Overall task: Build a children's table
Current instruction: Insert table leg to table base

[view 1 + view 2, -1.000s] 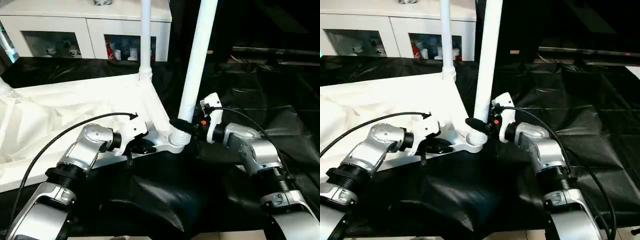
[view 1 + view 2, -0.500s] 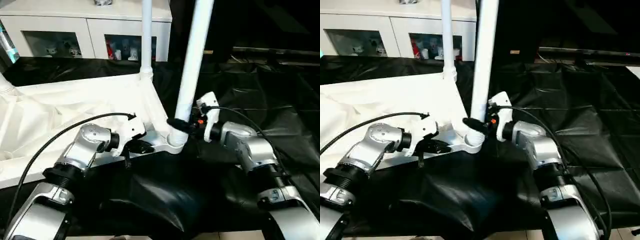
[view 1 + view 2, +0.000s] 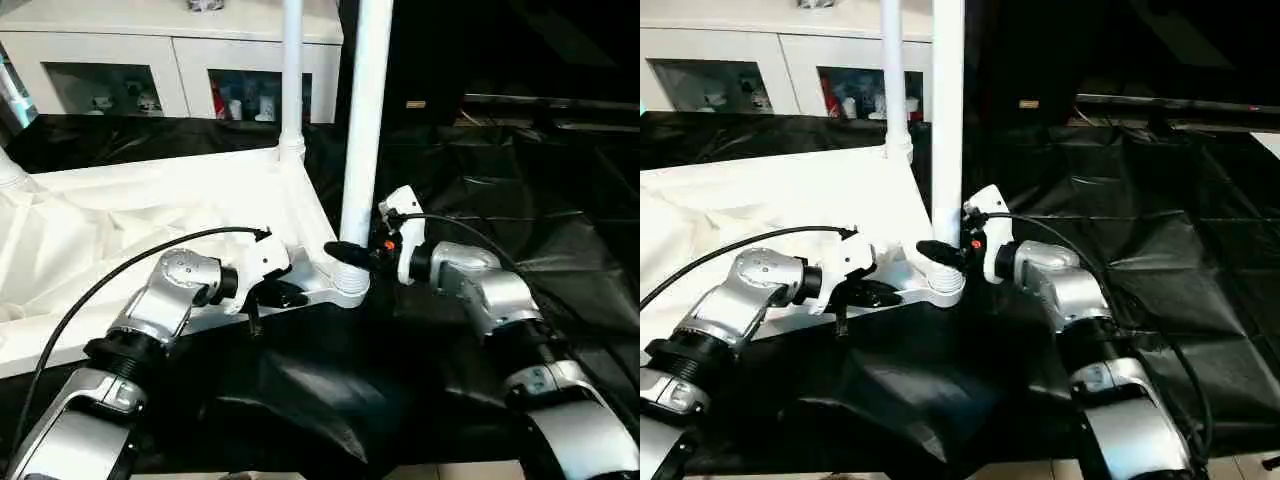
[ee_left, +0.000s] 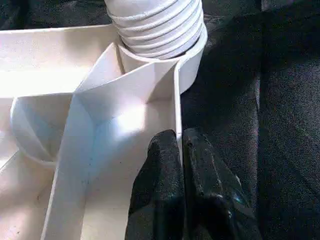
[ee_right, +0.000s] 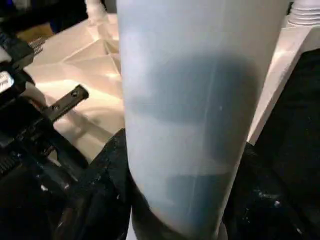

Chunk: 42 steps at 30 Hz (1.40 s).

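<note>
The children's table lies upside down as a white tabletop [image 3: 150, 215] on black sheeting. One white leg [image 3: 291, 70] stands in the far corner socket. A second leg [image 3: 365, 120] stands upright in the near corner socket [image 3: 348, 287], which is ribbed. My right gripper [image 3: 350, 255] is shut on this leg just above the socket, with a black finger [image 5: 107, 165] on each side of the tube [image 5: 190, 100]. My left gripper [image 3: 283, 293] is shut on the tabletop's thin rim wall [image 4: 176, 107] beside that socket, its fingertips [image 4: 162, 160] pinching it.
A white cabinet with glass doors [image 3: 130, 60] stands behind the table. Crumpled black sheeting [image 3: 520, 200] covers the surface to the right and front. Another corner socket [image 3: 8, 175] rises at the far left. A black cable [image 3: 120, 270] loops over my left forearm.
The near leg has swung from leaning right to standing upright, and my right gripper moved left with it. My left gripper has stayed on the rim.
</note>
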Motion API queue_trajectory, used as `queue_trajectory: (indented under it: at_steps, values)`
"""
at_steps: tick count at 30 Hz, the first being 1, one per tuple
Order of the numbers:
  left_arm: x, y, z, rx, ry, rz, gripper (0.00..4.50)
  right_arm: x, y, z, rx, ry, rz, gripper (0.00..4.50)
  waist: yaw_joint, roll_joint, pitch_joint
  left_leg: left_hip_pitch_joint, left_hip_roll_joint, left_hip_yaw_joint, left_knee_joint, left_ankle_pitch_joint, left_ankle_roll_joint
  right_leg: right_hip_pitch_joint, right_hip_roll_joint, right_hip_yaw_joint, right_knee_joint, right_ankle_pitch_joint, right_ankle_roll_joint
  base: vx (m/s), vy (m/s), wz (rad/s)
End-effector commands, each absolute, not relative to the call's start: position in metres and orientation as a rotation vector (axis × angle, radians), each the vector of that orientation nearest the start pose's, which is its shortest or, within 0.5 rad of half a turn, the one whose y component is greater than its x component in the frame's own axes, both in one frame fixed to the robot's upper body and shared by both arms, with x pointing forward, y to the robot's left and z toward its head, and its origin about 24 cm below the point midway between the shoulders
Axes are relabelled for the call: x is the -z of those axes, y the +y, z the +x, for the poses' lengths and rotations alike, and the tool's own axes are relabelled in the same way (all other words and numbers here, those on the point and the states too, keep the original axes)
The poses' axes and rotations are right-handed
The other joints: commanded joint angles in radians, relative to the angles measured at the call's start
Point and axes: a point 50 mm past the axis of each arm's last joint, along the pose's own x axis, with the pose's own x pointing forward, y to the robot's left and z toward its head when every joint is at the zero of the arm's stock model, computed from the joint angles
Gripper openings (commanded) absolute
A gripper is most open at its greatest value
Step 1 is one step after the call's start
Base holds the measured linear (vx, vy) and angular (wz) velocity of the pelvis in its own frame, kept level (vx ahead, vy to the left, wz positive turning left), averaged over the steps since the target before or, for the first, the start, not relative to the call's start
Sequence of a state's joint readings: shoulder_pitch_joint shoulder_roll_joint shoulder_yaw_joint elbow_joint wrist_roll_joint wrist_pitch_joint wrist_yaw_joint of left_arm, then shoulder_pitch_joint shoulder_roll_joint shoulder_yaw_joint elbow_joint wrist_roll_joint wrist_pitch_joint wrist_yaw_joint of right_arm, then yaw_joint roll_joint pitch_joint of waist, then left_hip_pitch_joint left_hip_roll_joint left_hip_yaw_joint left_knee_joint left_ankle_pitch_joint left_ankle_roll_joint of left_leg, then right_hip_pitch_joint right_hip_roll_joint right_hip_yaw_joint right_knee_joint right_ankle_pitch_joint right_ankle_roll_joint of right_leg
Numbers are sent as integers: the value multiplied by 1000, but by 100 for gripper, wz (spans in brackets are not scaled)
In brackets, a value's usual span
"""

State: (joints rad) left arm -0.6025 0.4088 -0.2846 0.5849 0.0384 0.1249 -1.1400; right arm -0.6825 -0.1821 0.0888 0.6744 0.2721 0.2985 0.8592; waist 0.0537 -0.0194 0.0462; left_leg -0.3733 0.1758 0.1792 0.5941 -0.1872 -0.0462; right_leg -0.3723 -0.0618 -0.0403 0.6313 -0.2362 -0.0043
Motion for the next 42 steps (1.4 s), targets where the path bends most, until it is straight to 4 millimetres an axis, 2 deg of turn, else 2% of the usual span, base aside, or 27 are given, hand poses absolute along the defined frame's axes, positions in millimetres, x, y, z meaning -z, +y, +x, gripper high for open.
queue_trajectory:
  at_steps: [1, 6, 7, 8, 9, 11, 12, 14, 15, 16, 18, 19, 21, 23, 24, 25, 28, 33, 35, 38, 39, 42]
  values:
    - [-50, 145, 319, 1238, 468, 418, 0, -68, -106, 347, -970, 314, 156, 190, 3, -2, -54, 17, 62, -17, -73, -132, 30, 33, -92, 47, -70, -35, -272, 0, 0, 0]
    - [-51, 146, 320, 1234, 467, 420, 0, -55, -116, 343, -913, 324, 249, 190, 6, 0, -56, 17, 62, -16, -71, -114, 40, 35, -92, 47, -67, 15, -280, 0, 0, 0]
    - [-51, 146, 320, 1232, 467, 420, 0, -52, -118, 342, -899, 325, 269, 190, 8, 8, -57, 17, 62, -17, -71, -113, 38, 35, -92, 46, -65, 18, -283, 0, 0, 0]
    - [-51, 146, 320, 1231, 467, 421, 0, -50, -120, 340, -888, 324, 283, 190, 5, 5, -56, 18, 62, -16, -72, -118, 38, 33, -90, 46, -67, 15, -283, 0, 0, 0]
    - [-51, 146, 321, 1229, 466, 423, 0, -45, -122, 338, -871, 323, 307, 190, 7, 10, -56, 18, 62, -17, -72, -129, 33, 34, -91, 46, -68, 9, -285, 0, 0, 0]
    - [-52, 146, 321, 1228, 466, 424, 0, -43, -123, 337, -862, 322, 319, 190, 7, 6, -58, 18, 63, -17, -73, -137, 29, 35, -91, 46, -68, 6, -284, 0, 0, 0]
    - [-52, 146, 322, 1225, 465, 425, 0, -40, -124, 336, -845, 321, 341, 190, 8, 14, -58, 19, 63, -18, -73, -130, 29, 34, -91, 46, -66, 18, -288, 0, 0, 0]
    - [-53, 146, 324, 1216, 460, 430, 0, -33, -125, 332, -804, 319, 390, 190, 7, 15, -57, 18, 62, -17, -74, -135, 27, 34, -89, 46, -68, 25, -289, 0, 0, 0]
    - [-53, 146, 325, 1211, 459, 432, 0, -28, -126, 329, -783, 319, 409, 190, 8, 19, -56, 18, 62, -17, -74, -143, 25, 33, -91, 47, -69, 21, -290, 0, 0, 0]
    - [-53, 146, 326, 1204, 456, 434, 0, -20, -126, 324, -760, 317, 435, 190, 7, 15, -56, 19, 63, -18, -76, -166, 20, 34, -92, 47, -72, 0, -287, 0, 0, 0]
    - [-54, 146, 327, 1201, 455, 435, 0, -17, -126, 321, -750, 312, 450, 190, 7, 21, -53, 19, 62, -19, -79, -191, 12, 32, -92, 47, -76, -43, -282, 0, 0, 0]
    - [-54, 146, 327, 1199, 454, 436, 0, -15, -126, 320, -745, 309, 459, 190, 7, 21, -52, 21, 63, -19, -81, -204, 8, 31, -91, 47, -79, -63, -278, 0, 0, 0]
    - [-55, 146, 328, 1195, 453, 438, 0, -12, -126, 317, -738, 303, 468, 190, 5, 30, -49, 24, 64, -22, -85, -247, -10, 28, -92, 48, -83, -113, -273, 0, 0, 0]
    - [-56, 147, 330, 1189, 452, 441, 0, -6, -125, 311, -728, 289, 480, 190, 5, 30, -49, 24, 65, -23, -88, -269, -19, 27, -92, 50, -86, -127, -267, 0, 0, 0]
    - [-56, 147, 331, 1184, 450, 444, 0, -3, -125, 307, -730, 277, 455, 190, 4, 28, -49, 23, 64, -24, -88, -270, -18, 29, -92, 50, -86, -130, -268, 0, 0, 0]
    - [-56, 147, 331, 1182, 450, 446, 0, 0, -125, 304, -731, 270, 428, 190, 7, 34, -50, 25, 64, -23, -87, -270, -18, 28, -93, 50, -86, -132, -267, 0, 0, 0]
    - [-57, 147, 333, 1175, 448, 449, 0, 4, -123, 297, -736, 253, 374, 190, 7, 36, -49, 22, 63, -23, -88, -258, -10, 28, -91, 50, -89, -120, -262, 0, 0, 0]
    - [-57, 147, 335, 1171, 448, 454, 0, 2, -122, 297, -745, 244, 297, 190, 5, 39, -43, 27, 65, -27, -94, -325, -24, 20, -94, 53, -101, -245, -241, 0, 0, 0]
    - [-56, 147, 335, 1178, 448, 466, 0, -4, -119, 300, -785, 243, 210, 190, 3, 35, -42, 26, 64, -28, -96, -327, -28, 19, -93, 53, -103, -268, -227, 0, 0, 0]
    - [-55, 146, 334, 1191, 446, 472, 0, -9, -116, 305, -847, 252, 119, 190, 2, 34, -41, 23, 64, -28, -96, -323, -24, 20, -95, 54, -103, -273, -223, 0, 0, 0]
    - [-55, 146, 333, 1197, 445, 473, 0, -11, -116, 307, -866, 254, 86, 190, 0, 25, -41, 22, 65, -27, -95, -320, -20, 19, -94, 54, -104, -280, -221, 0, 0, 0]
    - [-55, 145, 332, 1204, 445, 474, 0, -16, -114, 311, -902, 262, 46, 190, 1, 30, -39, 23, 64, -27, -94, -317, -18, 15, -97, 56, -107, -311, -217, 0, 0, 0]
